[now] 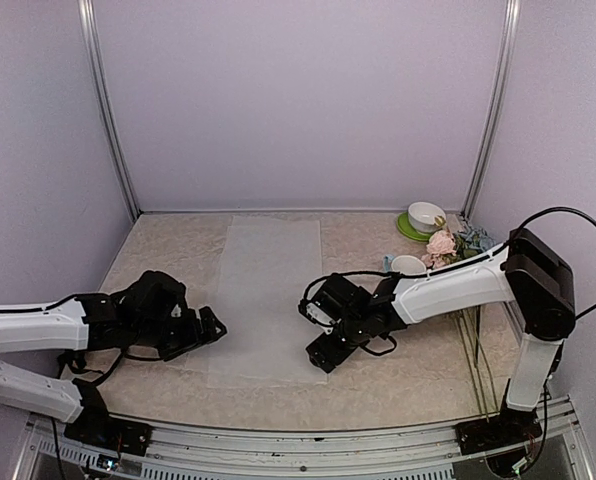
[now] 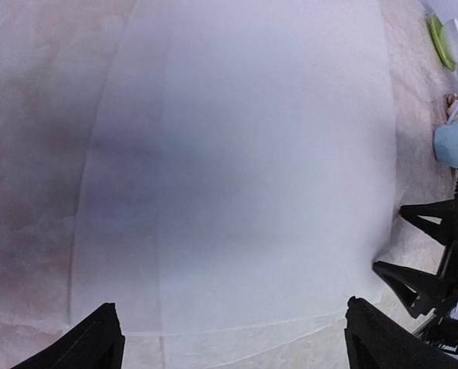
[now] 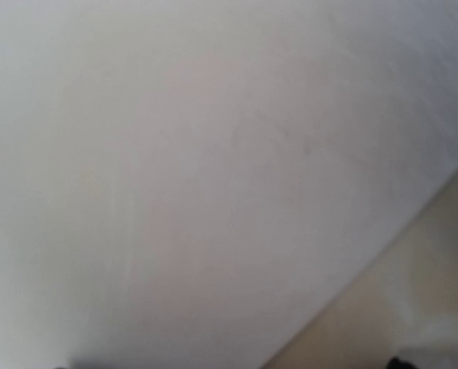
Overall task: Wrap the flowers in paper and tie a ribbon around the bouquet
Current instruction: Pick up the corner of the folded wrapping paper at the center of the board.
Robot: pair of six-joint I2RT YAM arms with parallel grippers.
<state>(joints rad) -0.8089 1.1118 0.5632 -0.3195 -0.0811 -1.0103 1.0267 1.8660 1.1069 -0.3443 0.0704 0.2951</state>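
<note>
Paper (image 1: 268,290) lies flat and spread on the table (image 1: 168,250), its long side running away from the arms, so the step in hand looks like the laying-out of the sheet, at or near its end. The left gripper (image 1: 210,328) sits low at the sheet's left edge, toward the front corner. Its wrist view shows the 2 fingertips (image 2: 98,346) wide apart with only flat sheet ahead of them and nothing clamped. The right gripper (image 1: 314,335) sits at the opposite edge, by the front right corner, its jaws likewise spread. I cannot tell whether a finger touches the paper's edge. Its own camera gives only a blurred expanse of white sheet and a strip of table.

The flowers (image 1: 443,245) are well apart from the sheet, at the far right beside a mug (image 1: 408,265), their long stems (image 1: 475,350) trailing toward the near edge. No ribbon can be made out in any view.

By my reading, nothing is wrapped yet. The next move calls for the right arm to reach over to the stems and bring the flowers onto the paper without dragging or creasing the thin sheet. The left gripper could steady its edge.
</note>
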